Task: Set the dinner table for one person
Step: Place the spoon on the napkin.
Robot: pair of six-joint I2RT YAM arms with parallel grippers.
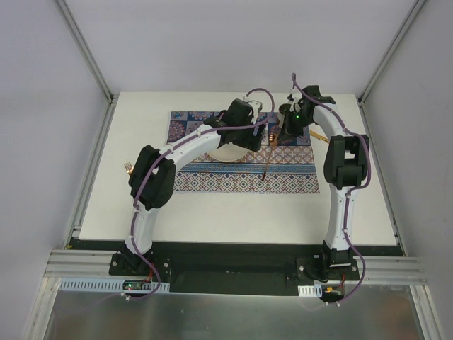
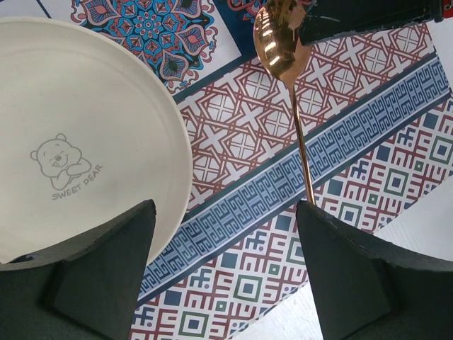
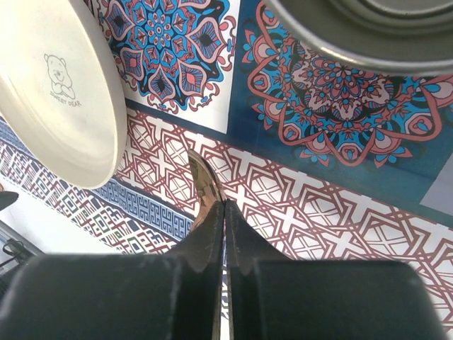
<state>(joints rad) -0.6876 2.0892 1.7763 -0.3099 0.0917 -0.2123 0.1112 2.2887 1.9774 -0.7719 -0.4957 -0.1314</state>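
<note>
- The bench [image 1: 212,212] carries a patterned placemat [image 1: 297,180] at its far middle. A white plate [image 2: 85,127] with a small bear print already lies on the mat's left part.
- A metal cup [image 3: 368,28] stands over the mat's far right part, so plate and cup look placed.
- The right jaws are pinched shut on the bowl end of a copper spoon [image 2: 301,134]. Its handle runs toward the mat's near edge, just right of the plate. Whether it rests on the cloth or hangs just above it, I cannot tell.
- The left jaws stand wide apart and empty, over the mat between plate and spoon.
- A small golden piece, probably a fork [image 1: 127,168], lies on the bare bench at the left, well apart from the mat. By my reckoning, releasing the spoon, bringing this over and placing the golden piece, probably a knife, that lies off the mat's right edge are what remain.
</note>
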